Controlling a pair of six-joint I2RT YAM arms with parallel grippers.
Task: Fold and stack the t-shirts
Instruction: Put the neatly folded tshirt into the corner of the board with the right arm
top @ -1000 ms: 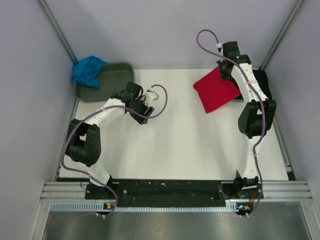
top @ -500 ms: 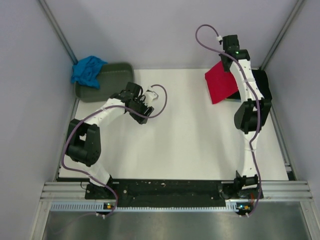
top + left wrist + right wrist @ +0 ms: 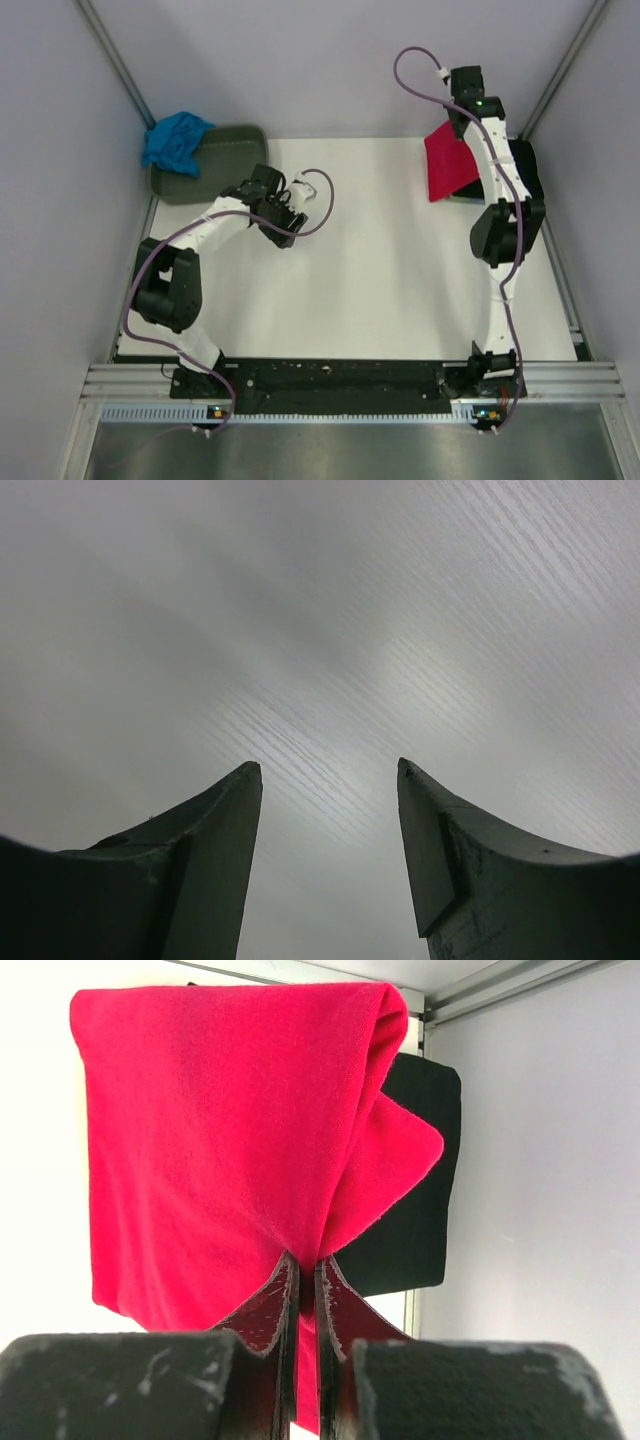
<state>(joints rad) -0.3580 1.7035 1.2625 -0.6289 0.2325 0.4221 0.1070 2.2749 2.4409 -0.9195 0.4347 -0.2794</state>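
The folded red t-shirt hangs from my right gripper, which is shut on its upper edge, at the far right of the table. Just behind and below it lies the folded black t-shirt by the right wall, partly hidden by the red one and by my arm. The turquoise t-shirt lies crumpled on the tub at the far left. My left gripper is open with nothing in it, pointing down close over bare table.
A grey-green oval tub stands in the far left corner under the turquoise shirt. Pale walls close in the table on the left, back and right, with a metal rail along the far right corner.
My right arm has carried the red t-shirt right and toward the back, from over the table to partly over the black t-shirt. The left arm has not moved.
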